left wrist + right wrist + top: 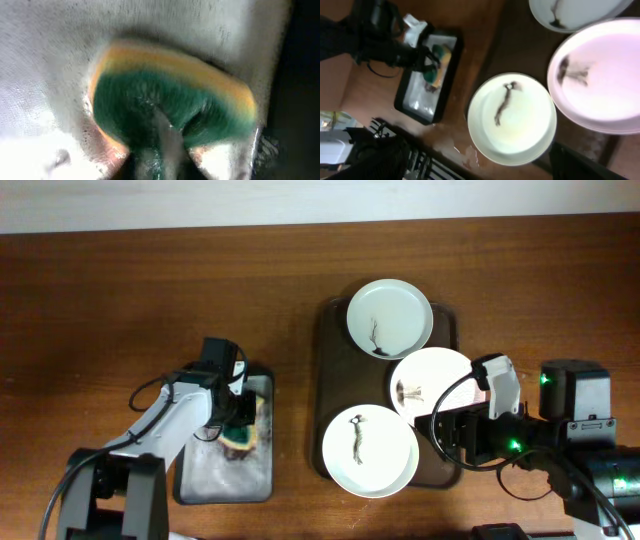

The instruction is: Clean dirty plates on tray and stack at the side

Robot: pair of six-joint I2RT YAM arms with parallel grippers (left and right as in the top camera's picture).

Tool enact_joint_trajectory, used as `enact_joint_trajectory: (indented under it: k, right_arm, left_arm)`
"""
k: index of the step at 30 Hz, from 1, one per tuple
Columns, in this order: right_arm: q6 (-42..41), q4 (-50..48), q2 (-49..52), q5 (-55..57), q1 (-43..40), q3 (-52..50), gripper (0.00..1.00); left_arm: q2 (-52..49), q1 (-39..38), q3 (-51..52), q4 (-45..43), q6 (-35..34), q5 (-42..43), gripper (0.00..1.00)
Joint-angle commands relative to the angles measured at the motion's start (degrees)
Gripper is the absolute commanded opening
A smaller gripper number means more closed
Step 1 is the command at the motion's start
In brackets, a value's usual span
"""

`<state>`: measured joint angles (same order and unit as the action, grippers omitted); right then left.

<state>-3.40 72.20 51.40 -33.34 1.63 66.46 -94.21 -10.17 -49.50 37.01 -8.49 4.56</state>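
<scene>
Three white plates with dark smears lie on the dark brown tray (pixel 335 380): a far one (pixel 390 317), a middle one (pixel 432 383) and a near one (pixel 369 450). In the right wrist view the near plate (pixel 512 120) is central, the middle plate (pixel 600 80) is at the right and the far plate (pixel 575 12) is at the top. My right gripper (pixel 435 435) is open and empty, hovering high above the middle plate's near edge. My left gripper (pixel 237 420) is down in the grey metal tray, shut on a green and yellow sponge (pixel 170 100).
The grey metal tray (pixel 225 480) sits left of the brown tray, wet and foamy inside; it also shows in the right wrist view (pixel 415 97). Bare wooden table (pixel 120 300) lies to the far left and behind.
</scene>
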Motion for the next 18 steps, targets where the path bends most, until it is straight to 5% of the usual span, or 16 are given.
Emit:
enact_joint_trajectory:
  k: [1, 6, 9, 17, 18]
  right_arm:
    - [-0.1, 2.8, 1.9, 5.9, -0.2, 0.2, 0.9]
    - [-4.4, 0.1, 8.5, 7.0, -0.2, -12.9, 0.61]
    - [-6.2, -9.3, 14.6, 6.0, -0.1, -23.4, 0.54]
    - [-9.1, -27.0, 29.1, 10.4, 3.2, -29.8, 0.39]
    - [-11.4, -28.4, 30.8, 13.8, 5.7, -29.8, 0.25]
  left_arm:
    - [-2.4, -0.3, 0.8, 1.2, 0.4, 1.8, 0.0]
    - [-2.4, -0.3, -17.3, 20.5, 0.5, 2.3, 0.0]
    - [-1.5, -0.8, -30.0, 29.1, 5.0, 10.3, 0.0]
    - [7.4, -7.0, -34.7, 31.2, 5.1, 13.7, 0.0]
    - [7.5, -8.1, -34.7, 31.2, 5.1, 13.7, 0.0]
